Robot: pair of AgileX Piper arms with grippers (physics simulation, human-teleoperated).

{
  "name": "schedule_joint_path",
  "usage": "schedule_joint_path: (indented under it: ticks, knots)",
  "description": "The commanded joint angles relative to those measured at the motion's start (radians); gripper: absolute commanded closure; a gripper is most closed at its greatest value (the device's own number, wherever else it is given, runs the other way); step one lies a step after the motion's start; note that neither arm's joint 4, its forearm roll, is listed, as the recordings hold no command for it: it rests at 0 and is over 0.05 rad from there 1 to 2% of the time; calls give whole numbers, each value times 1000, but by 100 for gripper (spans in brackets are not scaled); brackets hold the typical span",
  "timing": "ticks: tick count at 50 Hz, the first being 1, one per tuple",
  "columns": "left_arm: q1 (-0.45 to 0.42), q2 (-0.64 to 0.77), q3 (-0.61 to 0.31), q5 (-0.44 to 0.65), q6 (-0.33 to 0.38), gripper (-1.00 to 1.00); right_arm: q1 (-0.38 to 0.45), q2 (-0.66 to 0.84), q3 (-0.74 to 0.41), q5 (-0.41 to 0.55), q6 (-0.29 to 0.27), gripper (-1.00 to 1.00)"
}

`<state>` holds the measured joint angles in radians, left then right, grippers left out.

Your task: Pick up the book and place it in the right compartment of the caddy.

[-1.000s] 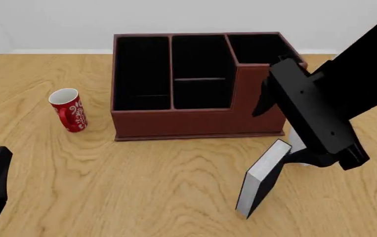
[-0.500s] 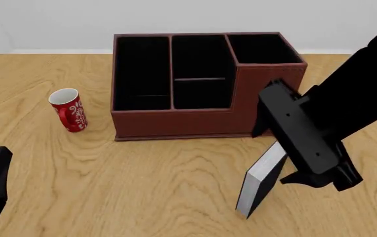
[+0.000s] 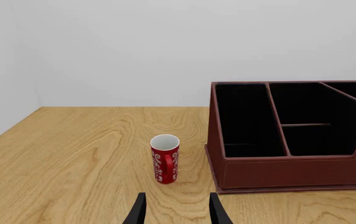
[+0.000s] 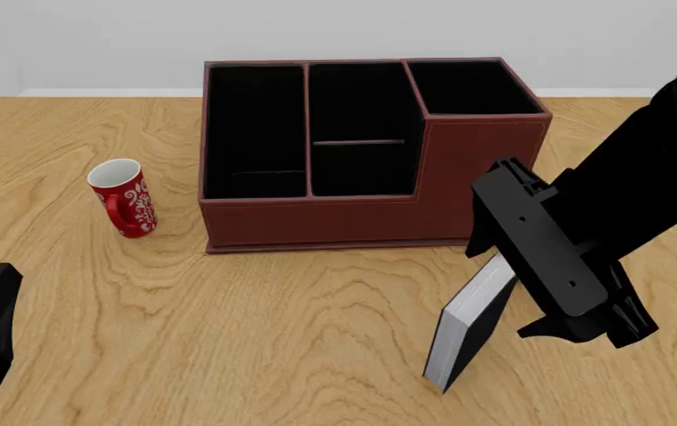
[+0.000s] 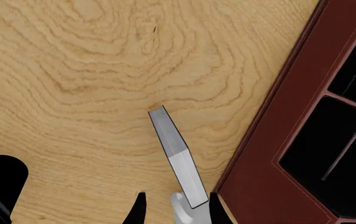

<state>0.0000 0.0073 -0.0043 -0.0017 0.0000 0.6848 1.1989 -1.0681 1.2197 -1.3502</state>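
The book point(image 4: 466, 327) stands on edge on the table in front of the caddy point(image 4: 314, 213), white page edges facing left. In the right wrist view, the book point(image 5: 174, 151) is seen from above, one end between the two fingertips with a gap on each side. My right gripper point(image 5: 176, 212) is open and straddles that end. In the front view the right gripper's fingers show on either side of that end. The caddy's tall right compartment point(image 4: 475, 89) is empty. My left gripper point(image 3: 178, 213) is open and empty, low at the near left of the table.
A red mug point(image 4: 122, 197) stands left of the caddy and also shows in the left wrist view point(image 3: 164, 158). A white curved object point(image 5: 179, 207) shows partly beside the book's held end. The caddy's front wall point(image 5: 271, 140) is close beside the book.
My right arm has come down and toward the near edge, from in front of the right compartment to over the book's top. The book, mug and left arm have not moved.
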Motion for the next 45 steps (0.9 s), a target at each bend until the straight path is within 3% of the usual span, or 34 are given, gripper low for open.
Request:
schedule_joint_path:
  ticks: [1, 21, 24, 45]
  knots:
    - [0, 0, 0, 0, 0, -100, -43, 9, 8, 0, -39, -100]
    - [0, 0, 0, 0, 0, -100, -49, 44, -15, -5, -48, -100]
    - [0, 0, 0, 0, 0, -100, -27, 53, -22, -12, -23, -100]
    - [0, 0, 0, 0, 0, -100, -17, 82, 15, -50, -8, -100]
